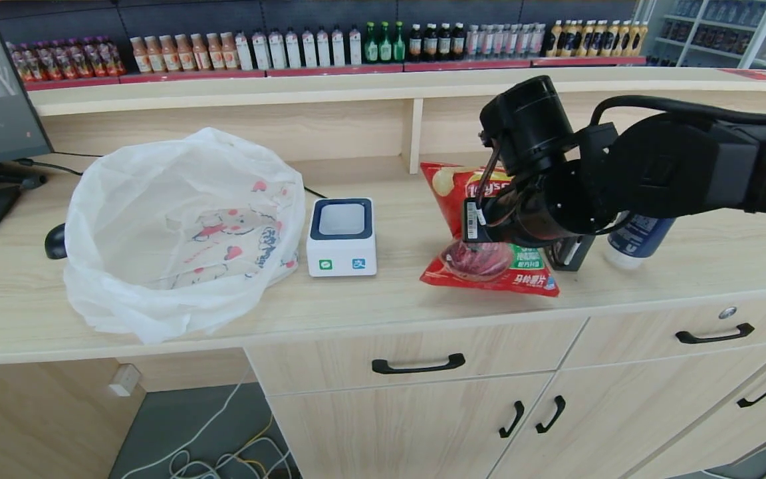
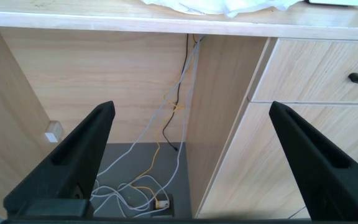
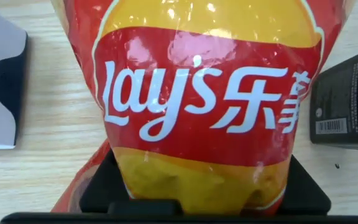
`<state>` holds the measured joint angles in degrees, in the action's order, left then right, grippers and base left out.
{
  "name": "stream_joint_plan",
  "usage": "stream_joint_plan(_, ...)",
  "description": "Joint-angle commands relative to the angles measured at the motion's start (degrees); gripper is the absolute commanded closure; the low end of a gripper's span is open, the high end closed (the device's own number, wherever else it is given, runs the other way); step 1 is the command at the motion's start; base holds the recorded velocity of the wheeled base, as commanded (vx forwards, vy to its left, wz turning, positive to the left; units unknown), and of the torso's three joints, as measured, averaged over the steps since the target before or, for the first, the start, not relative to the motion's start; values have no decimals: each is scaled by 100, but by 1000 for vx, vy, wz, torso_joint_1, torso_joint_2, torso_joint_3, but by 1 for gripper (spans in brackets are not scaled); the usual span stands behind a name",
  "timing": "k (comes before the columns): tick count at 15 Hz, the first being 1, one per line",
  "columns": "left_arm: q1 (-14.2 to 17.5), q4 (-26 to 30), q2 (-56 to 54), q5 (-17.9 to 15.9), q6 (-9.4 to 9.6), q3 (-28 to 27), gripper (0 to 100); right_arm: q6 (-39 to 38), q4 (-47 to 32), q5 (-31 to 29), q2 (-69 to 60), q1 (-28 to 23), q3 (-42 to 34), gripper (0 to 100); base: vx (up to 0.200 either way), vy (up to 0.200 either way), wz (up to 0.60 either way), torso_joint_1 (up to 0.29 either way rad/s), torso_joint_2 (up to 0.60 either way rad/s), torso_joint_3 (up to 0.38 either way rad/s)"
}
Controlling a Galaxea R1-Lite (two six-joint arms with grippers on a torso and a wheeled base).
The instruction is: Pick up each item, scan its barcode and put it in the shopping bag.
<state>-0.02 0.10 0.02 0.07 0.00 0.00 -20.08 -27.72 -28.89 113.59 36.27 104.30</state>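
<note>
Right claw [image 3: 199, 194] grips the chips [image 1: 489, 263]; left claw [image 2: 191, 163] is spread wide.
Head view: the chips are held above the counter [image 1: 370, 299] at 3 o'clock from the scanner [image 1: 342, 236], near it but apart, partly under the right wrist. The white bag [image 1: 177, 233] sits at 9 o'clock from the scanner, just beside it, with its mouth facing up. A black box [image 1: 572, 254] and a blue bottle [image 1: 639, 239] are at 3 o'clock from the chips. Left wrist view: the two fingers [image 2: 73, 168] of the left claw are far apart, lower than the counter edge, in front of hanging cables [image 2: 166, 155]. Right wrist view: the chips fill the gap between the two dark fingers [image 3: 98, 186], which touch both of its sides; the scanner and the box lie on opposite sides of the chips.
</note>
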Motion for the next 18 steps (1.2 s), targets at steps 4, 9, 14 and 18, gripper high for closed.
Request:
stream_joint_plan(4,2,-1,-2,1,0,0,0,30,21,-2,-663,311,-226,100,0,0,0,0,0,0)
stream_joint_plan(9,-6,-1,-2,1,0,0,0,-5,619,33,-1779,618,-1694,100,0,0,0,0,0,0)
stream_joint_plan(14,2,-1,-2,1,0,0,0,4,1023,59,-2544,996,-2239,100,0,0,0,0,0,0)
stream_joint_plan(18,-6,-1,-2,1,0,0,0,21,1884,419,-3071,1111,-3214,100,0,0,0,0,0,0)
